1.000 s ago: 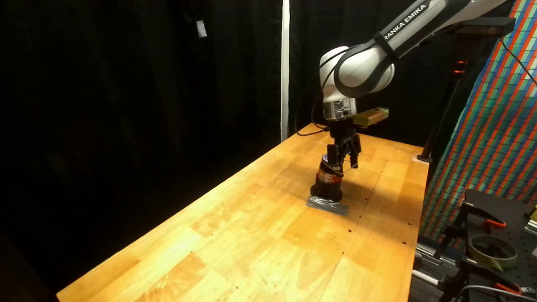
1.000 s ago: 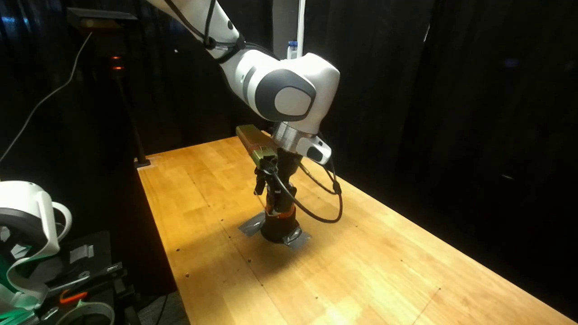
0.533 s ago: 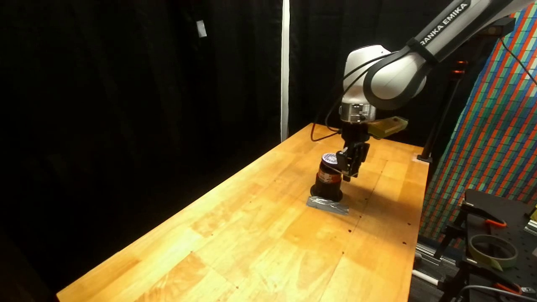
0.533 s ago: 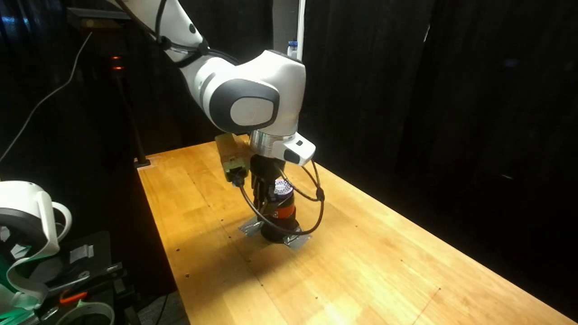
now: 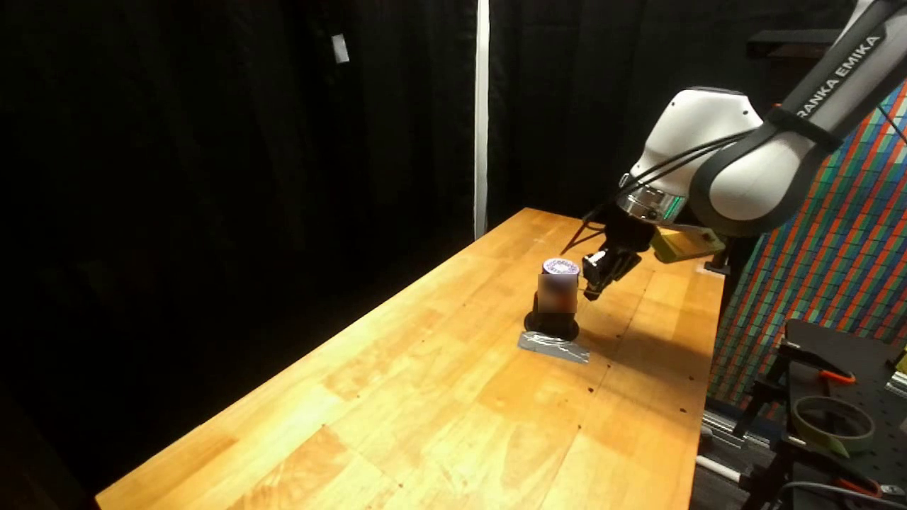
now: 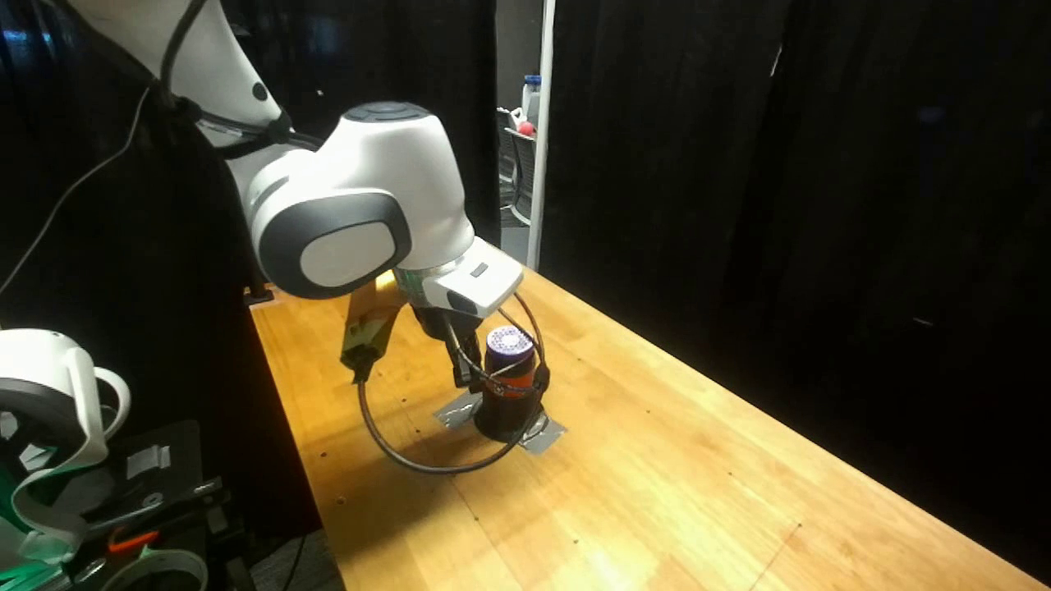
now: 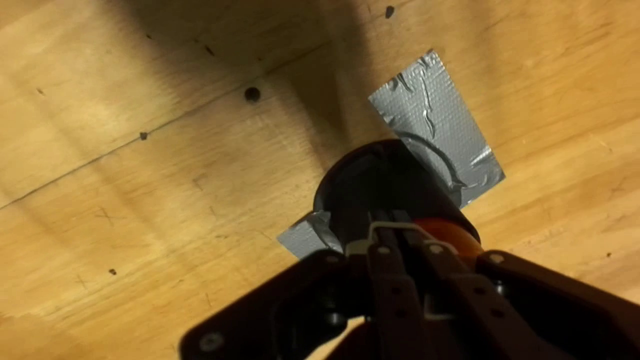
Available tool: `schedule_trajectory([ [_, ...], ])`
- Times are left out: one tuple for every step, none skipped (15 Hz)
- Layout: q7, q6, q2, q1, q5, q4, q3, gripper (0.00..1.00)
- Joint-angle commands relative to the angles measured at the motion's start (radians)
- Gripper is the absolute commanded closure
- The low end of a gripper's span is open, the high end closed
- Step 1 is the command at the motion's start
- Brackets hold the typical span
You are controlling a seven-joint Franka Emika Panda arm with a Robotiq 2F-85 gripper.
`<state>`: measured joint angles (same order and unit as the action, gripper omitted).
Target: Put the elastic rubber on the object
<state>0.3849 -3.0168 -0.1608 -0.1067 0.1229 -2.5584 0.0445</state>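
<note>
Fingers [image 6: 465,371] stood drawn together, with scarcely a gap between them in the wrist view, and the elastic rubber [image 7: 395,226] showed there as a pale strand hooked round their tips. The gripper [image 7: 392,220] stood tilted at the left in an exterior view, just beside the task's object [image 6: 518,381]; below the tips, a piece of grey tape [image 6: 457,410] lay on the wooden table [image 6: 698,460] and ran to the object's foot. The object came next, an upright dark cylinder, orange-red about its middle, with a pale patterned top. Across its upper part slanted a thin light line [image 6: 510,367], which I took for the far side of the same elastic. Dipping in front, a black cable [image 6: 427,470] hid some of the body. To the right lay another strip of tape [image 6: 544,435].

By my reading, the task was nearly done: the loop seemed to be over the object, its near end caught on the fingers. Left to do was freeing that end. Whether it passed fully around could not be told.
</note>
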Motion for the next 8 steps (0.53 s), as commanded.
schedule_trajectory([
  [0.115,-0.281,0.045,-0.089,-0.058,-0.137,-0.079,0.90],
  [0.110,-0.365,0.031,-0.133,-0.055,-0.161,-0.128,0.88],
  [0.069,-0.448,0.010,-0.186,-0.010,-0.183,-0.179,0.89],
  [0.025,-0.516,-0.005,-0.216,0.052,-0.199,-0.193,0.89],
  [0.012,-0.582,-0.022,-0.234,0.093,-0.214,-0.188,0.90],
  [0.005,-0.643,-0.037,-0.253,0.128,-0.227,-0.185,0.89],
  [0.021,-0.681,-0.086,-0.251,0.134,-0.190,-0.159,0.90],
  [0.002,-0.725,-0.096,-0.181,0.162,-0.197,-0.062,0.90],
])
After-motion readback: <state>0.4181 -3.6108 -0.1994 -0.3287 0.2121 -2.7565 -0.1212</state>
